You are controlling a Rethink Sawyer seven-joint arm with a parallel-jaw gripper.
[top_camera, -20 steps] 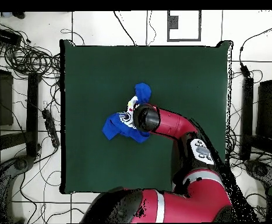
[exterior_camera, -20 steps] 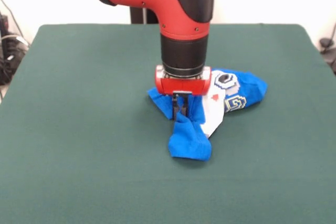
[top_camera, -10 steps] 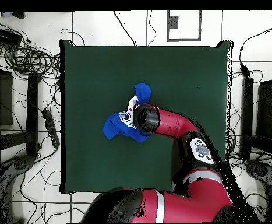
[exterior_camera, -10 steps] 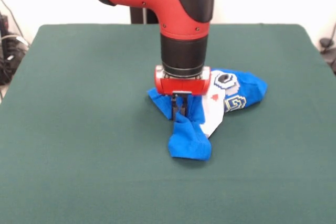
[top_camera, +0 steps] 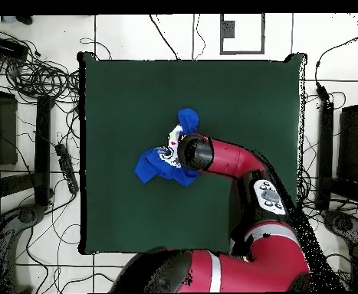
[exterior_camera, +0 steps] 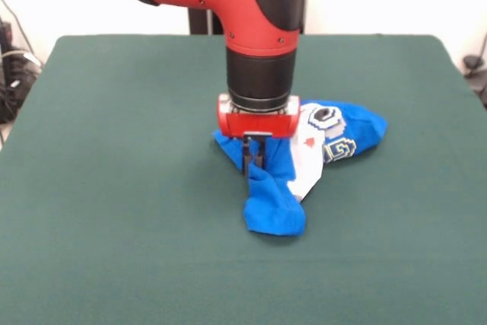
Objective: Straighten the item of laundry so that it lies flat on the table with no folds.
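**Gripper clamped on the crumpled T-shirt at mid-table**

Front view: the arm comes straight down and the gripper [exterior_camera: 253, 159] has its two dark fingers [exterior_camera: 249, 156] drawn close together, pinching a raised ridge of the blue T-shirt [exterior_camera: 304, 165]. The shirt is bunched, not flat. From the fingers, one blue lobe hangs toward the camera and lies on the table [exterior_camera: 114, 211] just below them. A longer part runs away from the fingers to the picture's right, showing the white part of its design and part of the printed lettering. The shirt's long axis runs roughly from that near lobe up and rightward.

Overhead view: the wrist covers the gripper, so its fingers are hidden. The T-shirt [top_camera: 155, 164] lies near the middle of the table [top_camera: 243, 99], spreading from the wrist to the picture's left, with a smaller lobe above.
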